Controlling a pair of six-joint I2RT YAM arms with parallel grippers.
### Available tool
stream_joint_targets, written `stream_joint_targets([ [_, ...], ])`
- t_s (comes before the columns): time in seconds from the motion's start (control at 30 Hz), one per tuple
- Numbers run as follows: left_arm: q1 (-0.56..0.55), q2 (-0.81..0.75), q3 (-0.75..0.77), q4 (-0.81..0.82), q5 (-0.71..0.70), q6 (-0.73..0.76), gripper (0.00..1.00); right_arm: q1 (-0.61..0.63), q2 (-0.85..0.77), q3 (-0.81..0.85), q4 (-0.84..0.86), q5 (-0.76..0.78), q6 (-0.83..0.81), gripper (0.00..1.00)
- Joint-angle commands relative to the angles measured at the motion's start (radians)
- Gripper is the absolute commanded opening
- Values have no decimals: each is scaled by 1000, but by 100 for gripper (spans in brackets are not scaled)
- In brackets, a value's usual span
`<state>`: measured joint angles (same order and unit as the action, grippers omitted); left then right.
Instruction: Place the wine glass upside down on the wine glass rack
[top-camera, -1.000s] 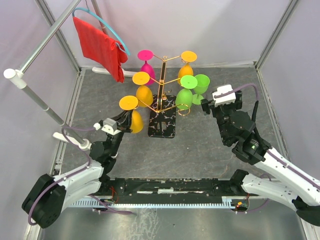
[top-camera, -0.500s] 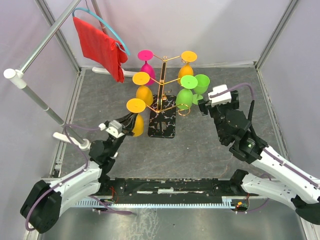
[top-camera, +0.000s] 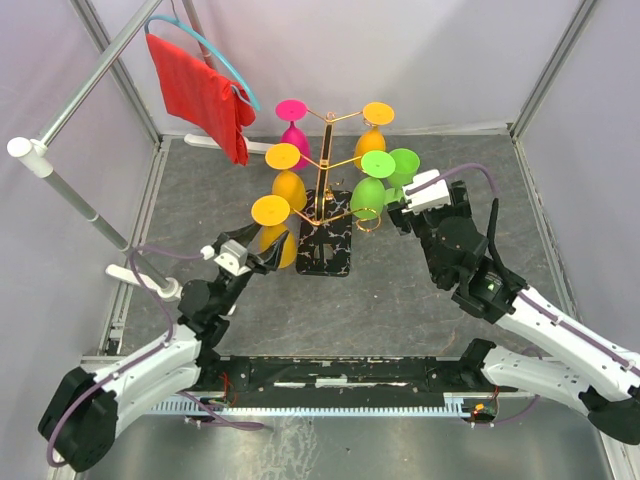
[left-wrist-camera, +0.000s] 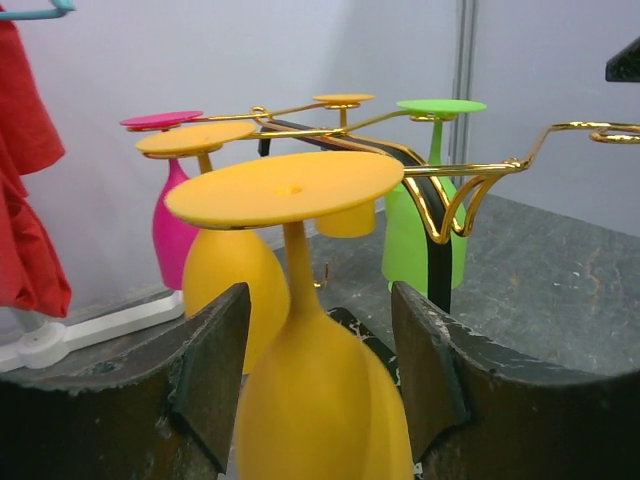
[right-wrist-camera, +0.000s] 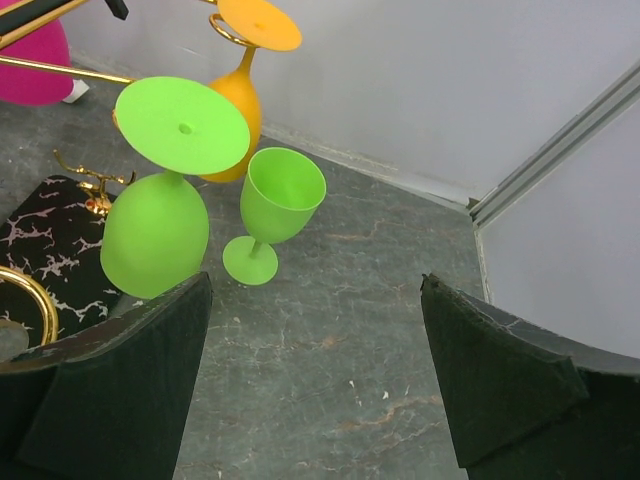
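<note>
The wine glass rack (top-camera: 326, 190) stands mid-table on its black marbled base (top-camera: 325, 252). An orange wine glass (top-camera: 277, 235) hangs upside down at its lower left arm, foot (left-wrist-camera: 285, 188) on top; whether the wire carries it is hidden. My left gripper (top-camera: 268, 250) is open, its fingers (left-wrist-camera: 215, 360) either side of the blurred bowl (left-wrist-camera: 320, 400). A green wine glass (top-camera: 403, 170) stands upright on the table right of the rack. My right gripper (top-camera: 398, 210) is open and empty just in front of that green glass (right-wrist-camera: 278, 200).
Several more glasses hang inverted on the rack: pink (top-camera: 292, 120), two orange (top-camera: 375, 125), and green (top-camera: 372, 185) close to my right gripper. A red cloth (top-camera: 205, 90) hangs on a rail at the back left. Enclosure walls close in the sides.
My left gripper carried the orange glass right to the rack arm and has opened off its bowl. The right arm edged left toward the green glass.
</note>
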<state>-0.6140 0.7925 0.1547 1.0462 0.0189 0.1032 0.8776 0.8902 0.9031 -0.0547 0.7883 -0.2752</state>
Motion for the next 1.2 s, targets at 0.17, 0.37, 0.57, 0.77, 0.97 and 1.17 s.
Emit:
stream_joint_targets([
  [0.17,-2,-275,-36,-289,-258,-103,65,-10,42,82,-36,106,18,93],
  [0.37,-2,-541,32,-637,-459,-201,65,-222,85,145,-130,-78,161,94],
  [0.57,-3,-536,216,-815,-519,-237,62,-463,188,210,-182,-312,288,94],
  [0.77,-3,-298,473,-862,-462,-135,61,-635,281,216,-86,-591,436,92],
  [0.97,-3,-84,696,-859,-337,-83,61,-686,396,277,-33,-682,512,89],
  [1.17,-3,76,830,-817,-232,-31,62,-694,516,282,117,-702,621,82],
])
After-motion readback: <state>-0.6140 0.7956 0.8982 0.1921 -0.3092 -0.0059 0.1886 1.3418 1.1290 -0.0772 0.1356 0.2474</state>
